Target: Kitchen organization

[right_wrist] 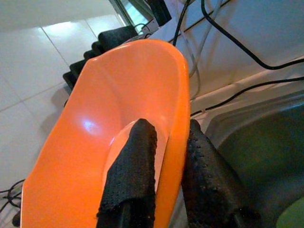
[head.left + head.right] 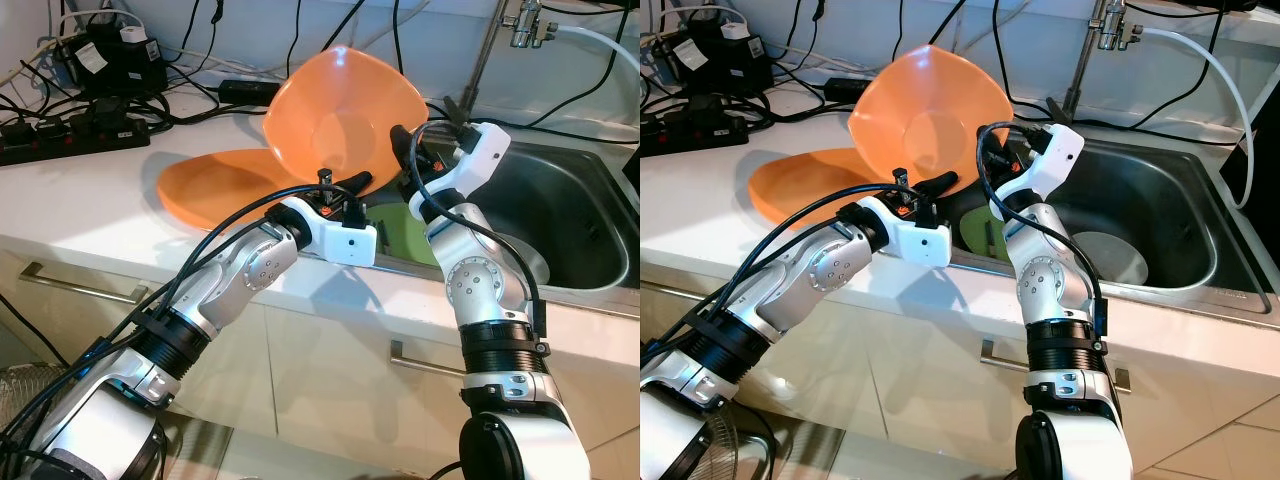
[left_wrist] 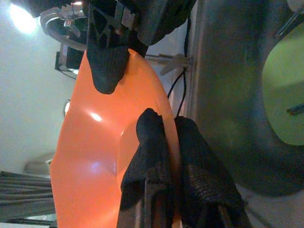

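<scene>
bowl: orange bowl [image 2: 340, 110] held up on edge above the counter [image 2: 90, 200], right at the sink's left rim, open side facing the camera.
left claw: left gripper [image 3: 164, 142] pinched tight on the bowl's lower rim, one finger inside and one outside, no gap to speak of.
right claw: right gripper [image 1: 166, 156] clamped the same way on the rim at the sink side, wall of the bowl sandwiched between the pads.
other stuff: second orange dish [image 2: 215, 185] lying flat on the counter just behind and left of the raised bowl; something green [image 2: 415, 240] down in the sink [image 2: 580, 220], probably a plate or board, hard to say with the arms in the way.
step in hand: looks like a two-handed carry or handover, likely heading for the flat dish to stack.
how to do it well: keep both grips matched so the thin rim doesn't twist; let go with one side only once the other clearly has the weight; tip toward level before lowering; set down centred on the flat dish.
watch out: cables [image 2: 190, 100] and power strip [image 2: 70, 135] along the back of the counter, plus the tap [image 2: 525, 25] close above the right arm.
</scene>
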Robot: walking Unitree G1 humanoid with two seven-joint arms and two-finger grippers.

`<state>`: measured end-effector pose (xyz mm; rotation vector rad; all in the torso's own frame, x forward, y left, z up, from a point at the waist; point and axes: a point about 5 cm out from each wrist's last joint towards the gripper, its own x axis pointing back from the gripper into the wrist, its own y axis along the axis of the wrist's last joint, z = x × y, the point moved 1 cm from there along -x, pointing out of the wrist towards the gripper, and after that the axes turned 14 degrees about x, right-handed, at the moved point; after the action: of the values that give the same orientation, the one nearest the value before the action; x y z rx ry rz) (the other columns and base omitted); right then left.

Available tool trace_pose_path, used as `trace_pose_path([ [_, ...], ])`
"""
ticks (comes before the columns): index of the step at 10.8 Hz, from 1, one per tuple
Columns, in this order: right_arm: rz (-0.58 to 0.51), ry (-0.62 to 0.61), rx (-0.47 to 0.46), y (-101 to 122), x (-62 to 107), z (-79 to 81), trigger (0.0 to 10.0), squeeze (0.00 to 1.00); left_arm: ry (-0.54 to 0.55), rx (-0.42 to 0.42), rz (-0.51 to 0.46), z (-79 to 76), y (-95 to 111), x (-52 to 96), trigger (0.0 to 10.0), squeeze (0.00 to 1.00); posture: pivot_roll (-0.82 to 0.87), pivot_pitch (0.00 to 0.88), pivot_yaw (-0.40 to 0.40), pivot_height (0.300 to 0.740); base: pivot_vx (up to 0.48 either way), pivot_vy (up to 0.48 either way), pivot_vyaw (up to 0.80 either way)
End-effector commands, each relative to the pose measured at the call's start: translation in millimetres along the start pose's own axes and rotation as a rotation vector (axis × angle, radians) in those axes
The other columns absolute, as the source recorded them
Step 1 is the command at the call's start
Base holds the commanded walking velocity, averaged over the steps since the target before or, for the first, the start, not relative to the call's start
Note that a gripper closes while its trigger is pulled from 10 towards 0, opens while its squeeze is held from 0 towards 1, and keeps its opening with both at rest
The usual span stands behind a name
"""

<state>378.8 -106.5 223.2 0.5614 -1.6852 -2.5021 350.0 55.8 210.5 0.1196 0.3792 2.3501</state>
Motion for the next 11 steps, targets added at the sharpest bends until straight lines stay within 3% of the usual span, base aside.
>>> trace_pose_path([
  [1,-0.005,0.003,0.011,2.8,-1.9,0.7,0.0,0.00,0.037,-0.044,-0.053,11.7,10.8,-2.8,10.0,0.00,0.22,0.000,-0.030,0.740,0.000,0.000,0.00],
  [3,-0.002,0.004,0.006,2.2,-1.7,0.8,0.0,0.00,0.037,-0.088,-0.061,12.3,10.5,-2.1,10.0,0.00,0.22,0.000,-0.030,0.740,0.000,0.000,0.00],
  [4,-0.002,0.004,0.005,2.2,-1.6,0.5,0.0,0.00,0.037,-0.099,-0.063,12.5,10.0,-2.0,10.0,1.00,0.22,0.000,-0.030,0.740,0.000,0.000,0.00],
  [11,0.004,-0.014,-0.002,1.1,-1.1,-2.6,0.0,0.00,0.039,-0.141,-0.051,13.1,6.4,-1.0,10.0,1.00,0.22,0.002,-0.028,0.740,0.000,0.000,0.00],
])
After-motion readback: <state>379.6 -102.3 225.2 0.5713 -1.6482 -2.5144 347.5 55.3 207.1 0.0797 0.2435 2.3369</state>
